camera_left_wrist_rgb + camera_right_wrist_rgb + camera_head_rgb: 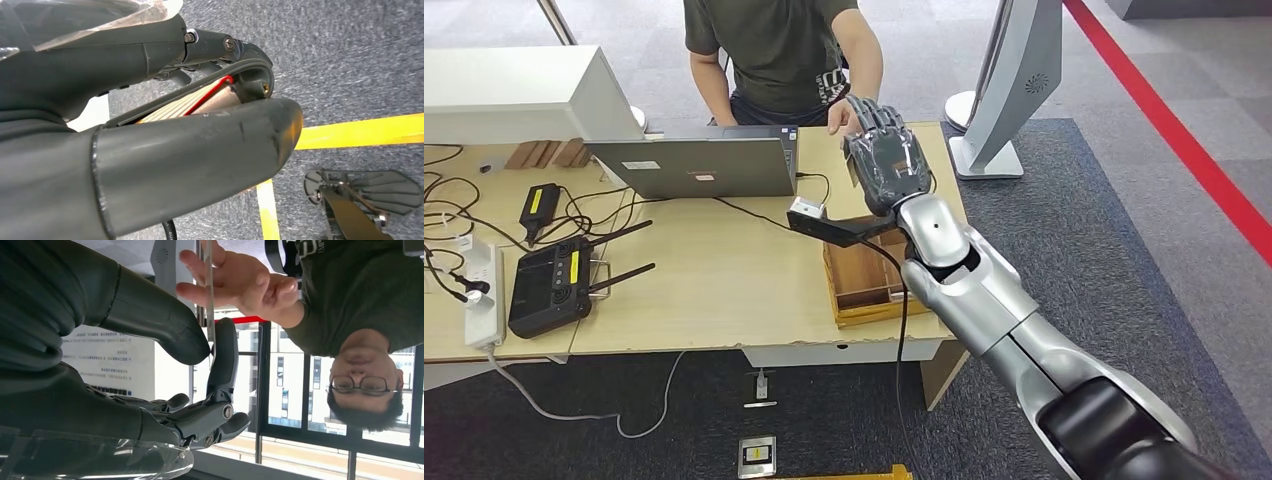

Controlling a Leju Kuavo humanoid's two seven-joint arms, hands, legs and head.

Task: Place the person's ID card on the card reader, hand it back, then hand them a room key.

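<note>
Mid-handover: right hand (200, 370) pinching thin card (209, 295) edge-on between thumb and finger, person's hand (235, 280) closing on it (ID or key, cannot tell). Left hand (150, 150) open and empty.

Right arm is reaching forward, its right hand (884, 160) raised with the thumb (150, 315) and one extended finger pinching a thin card edge-on. Left hand (165, 125) is hanging low, open and empty.
</note>
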